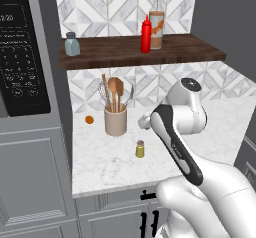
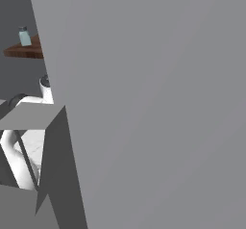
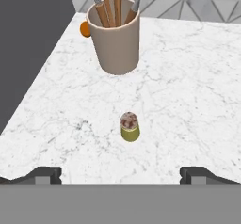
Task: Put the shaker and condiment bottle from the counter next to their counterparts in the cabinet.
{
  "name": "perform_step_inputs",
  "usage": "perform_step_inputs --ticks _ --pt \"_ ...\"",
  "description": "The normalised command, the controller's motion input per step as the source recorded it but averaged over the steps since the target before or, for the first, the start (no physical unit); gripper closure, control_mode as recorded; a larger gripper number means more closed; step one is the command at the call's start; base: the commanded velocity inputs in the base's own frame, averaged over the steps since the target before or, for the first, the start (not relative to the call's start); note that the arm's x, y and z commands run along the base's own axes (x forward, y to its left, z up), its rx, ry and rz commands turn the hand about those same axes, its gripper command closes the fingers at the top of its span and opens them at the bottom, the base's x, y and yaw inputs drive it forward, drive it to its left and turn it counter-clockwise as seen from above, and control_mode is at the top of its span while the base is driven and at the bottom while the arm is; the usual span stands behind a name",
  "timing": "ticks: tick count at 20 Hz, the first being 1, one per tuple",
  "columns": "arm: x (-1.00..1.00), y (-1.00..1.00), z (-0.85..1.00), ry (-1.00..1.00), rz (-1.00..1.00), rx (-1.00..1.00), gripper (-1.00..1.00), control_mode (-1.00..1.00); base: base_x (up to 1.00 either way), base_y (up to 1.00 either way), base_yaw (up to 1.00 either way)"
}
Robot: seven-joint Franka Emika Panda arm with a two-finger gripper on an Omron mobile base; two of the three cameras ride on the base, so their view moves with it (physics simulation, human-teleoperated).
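1. Tool [image 3: 120, 173] fingers spread wide apart, gripping nothing, above the white marble table [image 3: 188, 100].
2. Small yellow-green cylindrical shaker with speckled reddish-brown cap [image 3: 130, 126] stands upright on the table, near a beige utensil crock [image 3: 114, 42].
3. All-red squeeze bottle [image 1: 146, 34] stands on the dark brown wooden shelf [image 1: 110, 54], just beside the tall clear orange-labelled bottle [image 1: 157, 22].

Bare counter [image 3: 188, 91] all round shaker [image 3: 130, 127]; utensil crock [image 3: 115, 42] stands behind it, apart; approach from above unobstructed.

Arm [image 1: 176, 132] bending at elbow, reaching forward and down; gripper [image 3: 120, 175] pointing downward, jaws standing wide apart, holding nothing.
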Motion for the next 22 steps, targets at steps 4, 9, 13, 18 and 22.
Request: perform_step_inputs --ticks 4,9,13,18,22 --pt "-0.14 0.0 -0.17 0.0 0.0 -0.02 -1.0 -1.0 0.0 0.0 0.0" --pt "-0.05 0.0 -0.23 0.0 0.0 -0.04 -1.0 -1.0 0.0 0.0 0.0" --pt "0.03 0.0 -0.26 0.0 0.0 -0.07 -1.0 -1.0 0.0 0.0 0.0" --pt "0.12 0.0 -0.16 0.0 0.0 -0.05 -1.0 -1.0 0.0 0.0 0.0" --pt "0.16 0.0 -0.09 0.0 0.0 -0.02 -1.0 -1.0 0.0 0.0 0.0"
